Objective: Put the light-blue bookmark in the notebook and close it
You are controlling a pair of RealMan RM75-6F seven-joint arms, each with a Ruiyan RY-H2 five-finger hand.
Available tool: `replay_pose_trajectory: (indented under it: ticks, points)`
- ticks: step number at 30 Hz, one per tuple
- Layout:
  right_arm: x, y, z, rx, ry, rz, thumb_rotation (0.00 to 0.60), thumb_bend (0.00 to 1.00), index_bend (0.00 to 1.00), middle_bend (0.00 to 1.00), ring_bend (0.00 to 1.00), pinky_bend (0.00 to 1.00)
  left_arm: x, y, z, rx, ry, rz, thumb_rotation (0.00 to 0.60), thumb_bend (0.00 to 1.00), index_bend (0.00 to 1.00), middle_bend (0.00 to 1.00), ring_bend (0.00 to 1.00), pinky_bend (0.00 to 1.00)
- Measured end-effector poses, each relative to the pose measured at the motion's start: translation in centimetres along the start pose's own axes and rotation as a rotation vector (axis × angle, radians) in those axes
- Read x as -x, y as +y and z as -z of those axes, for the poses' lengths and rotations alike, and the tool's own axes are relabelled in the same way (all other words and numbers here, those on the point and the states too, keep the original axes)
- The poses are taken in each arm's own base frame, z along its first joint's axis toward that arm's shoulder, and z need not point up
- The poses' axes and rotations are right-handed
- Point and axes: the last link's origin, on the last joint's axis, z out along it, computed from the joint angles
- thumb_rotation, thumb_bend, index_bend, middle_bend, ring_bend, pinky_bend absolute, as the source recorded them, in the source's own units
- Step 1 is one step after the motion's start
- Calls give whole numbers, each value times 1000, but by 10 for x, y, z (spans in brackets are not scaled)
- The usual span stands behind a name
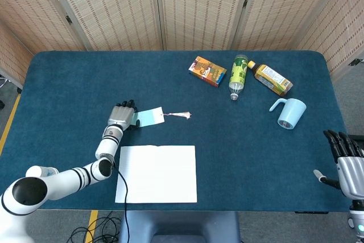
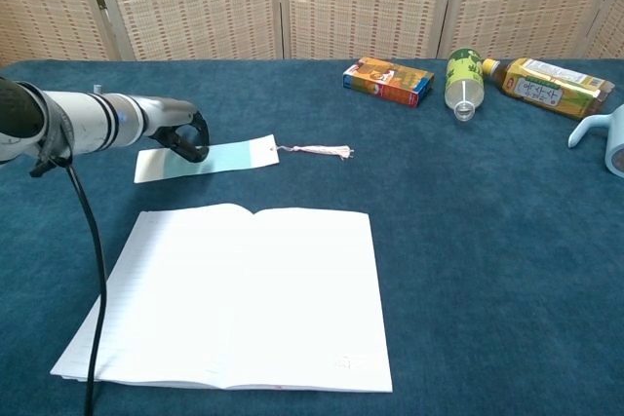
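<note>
On the blue bench (image 1: 68, 78) there were one open notebook (image 1: 157, 173), one light-blue bookmark (image 1: 149, 117) with a tassel (image 1: 177, 115), two bottles, one small carton (image 1: 207, 71) and one mug (image 1: 289, 112). The green bottle (image 1: 238, 76) and the yellow bottle (image 1: 272, 79) lay on their sides in the upper right of the head view. The notebook lay open at the lower centre. The bookmark lay flat just above the notebook, left of centre. The left hand (image 1: 121, 117) rested on the bookmark's left end, its fingers (image 2: 192, 141) curled down on the paper; a real grip I could not tell. The right hand (image 1: 345, 162) was at the lower right edge, fingers straight and apart, holding nothing.
</note>
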Motion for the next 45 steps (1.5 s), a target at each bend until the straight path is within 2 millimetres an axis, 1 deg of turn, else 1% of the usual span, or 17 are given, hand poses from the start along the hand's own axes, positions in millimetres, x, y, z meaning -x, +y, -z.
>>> replay_pose_trajectory:
  ticks: [9,13,15,16,18,19,20,23,25,28,32,45]
  points:
    - [0,1,1,3,2,-4,600,70,0,98,84,166,6,13,10,75,0,1,288,552,314,24,0,162]
    - [0,1,1,2,3,-5,600,71,0,100,85,168,4,17,15,107,21,-11,294,551,287,25,0,162]
    - [0,1,1,2,4,-6,600,71,0,100,85,168,2,18,17,120,36,-11,330,548,261,24,0,162]
    - [0,1,1,1,5,-6,600,70,0,100,85,167,1,18,19,129,48,-12,357,542,251,24,0,162]
    - [0,1,0,-1,6,-7,600,70,0,101,85,168,-2,18,22,143,68,-16,397,519,237,24,0,162]
    - [0,1,0,-2,6,-8,600,70,0,101,85,168,-4,18,24,153,80,-20,440,496,231,24,0,162]
    - [1,0,0,-3,5,-8,600,70,0,101,86,168,-6,18,26,161,88,-24,464,484,228,23,0,162]
    - [1,0,-1,-6,3,-12,600,70,0,102,87,168,-8,18,33,192,103,-39,571,424,217,18,0,162]
    - [2,-1,-1,-8,3,-14,600,71,0,102,87,168,-8,18,39,211,110,-55,599,383,214,18,0,162]
    - [2,-1,-2,-10,2,-15,600,70,0,102,87,168,-5,20,45,231,123,-86,600,350,214,17,0,162]
    - [2,-1,-3,-11,2,-15,600,70,0,102,87,168,0,23,48,239,132,-118,600,349,215,17,0,162]
    - [3,1,-2,-3,-1,-20,600,70,0,102,87,168,14,25,37,203,113,-158,600,349,216,16,0,162]
